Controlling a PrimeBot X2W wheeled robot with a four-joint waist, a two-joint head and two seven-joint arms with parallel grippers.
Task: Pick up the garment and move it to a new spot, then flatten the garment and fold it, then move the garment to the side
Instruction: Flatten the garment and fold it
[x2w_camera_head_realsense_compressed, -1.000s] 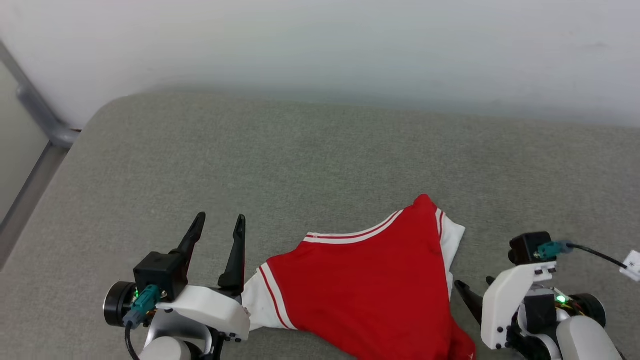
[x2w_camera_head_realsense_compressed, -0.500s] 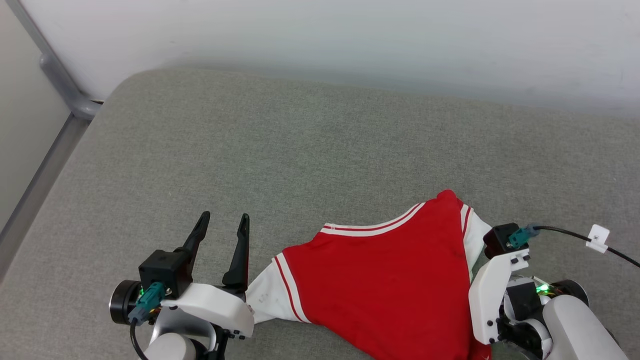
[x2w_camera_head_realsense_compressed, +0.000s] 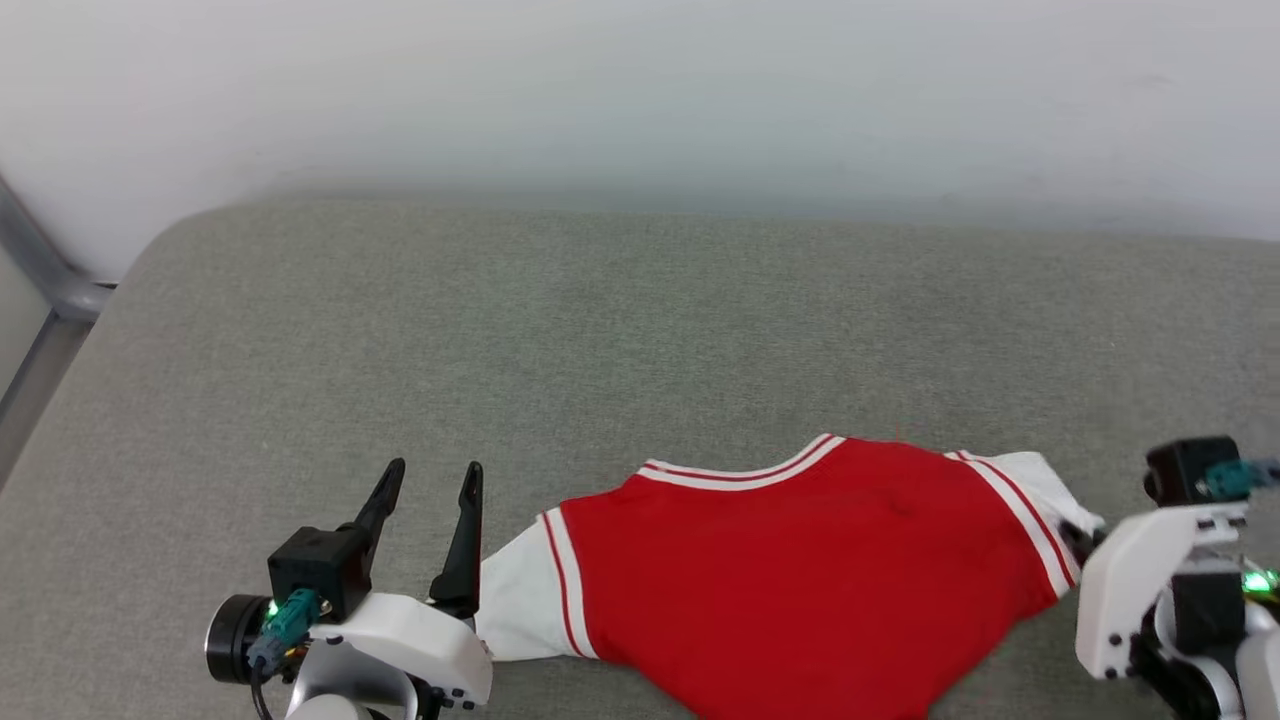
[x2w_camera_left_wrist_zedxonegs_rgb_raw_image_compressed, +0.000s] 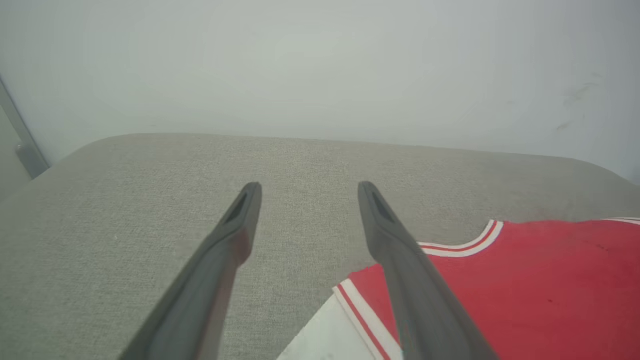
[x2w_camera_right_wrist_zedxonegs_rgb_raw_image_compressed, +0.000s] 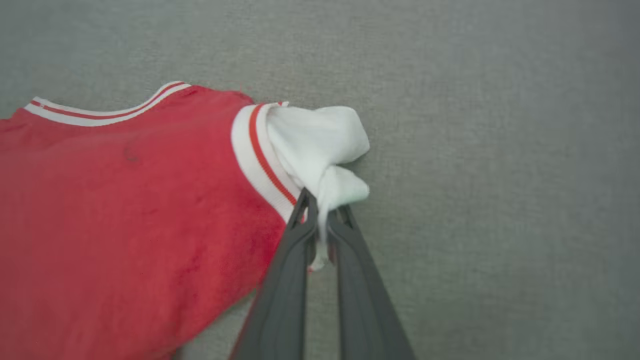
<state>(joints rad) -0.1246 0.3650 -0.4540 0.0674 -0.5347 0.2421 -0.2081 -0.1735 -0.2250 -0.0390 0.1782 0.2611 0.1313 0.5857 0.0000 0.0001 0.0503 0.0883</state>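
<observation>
The garment (x2w_camera_head_realsense_compressed: 800, 570), red with white sleeves and striped trim, lies plain side up on the grey cushion (x2w_camera_head_realsense_compressed: 600, 330), stretched left to right. My right gripper (x2w_camera_right_wrist_zedxonegs_rgb_raw_image_compressed: 322, 200) is shut on the bunched white right sleeve (x2w_camera_right_wrist_zedxonegs_rgb_raw_image_compressed: 320, 145), which is pinched between its fingertips. In the head view that gripper's white wrist mount (x2w_camera_head_realsense_compressed: 1140, 590) stands at the garment's right end and hides most of the fingers. My left gripper (x2w_camera_head_realsense_compressed: 433, 467) is open just left of the other white sleeve (x2w_camera_head_realsense_compressed: 515, 600), with nothing between its fingers (x2w_camera_left_wrist_zedxonegs_rgb_raw_image_compressed: 235, 235). The garment (x2w_camera_left_wrist_zedxonegs_rgb_raw_image_compressed: 525, 285) lies to that gripper's right.
A white wall (x2w_camera_head_realsense_compressed: 640, 90) runs behind the cushion's far edge. A grey metal rail (x2w_camera_head_realsense_compressed: 40, 290) stands beyond the rounded far-left corner. Bare cushion stretches ahead of and to the left of the garment.
My right gripper has shut on the white right sleeve and drawn it rightward, spreading the bunched garment wider. The head camera has shifted. The left gripper stays open in place.
</observation>
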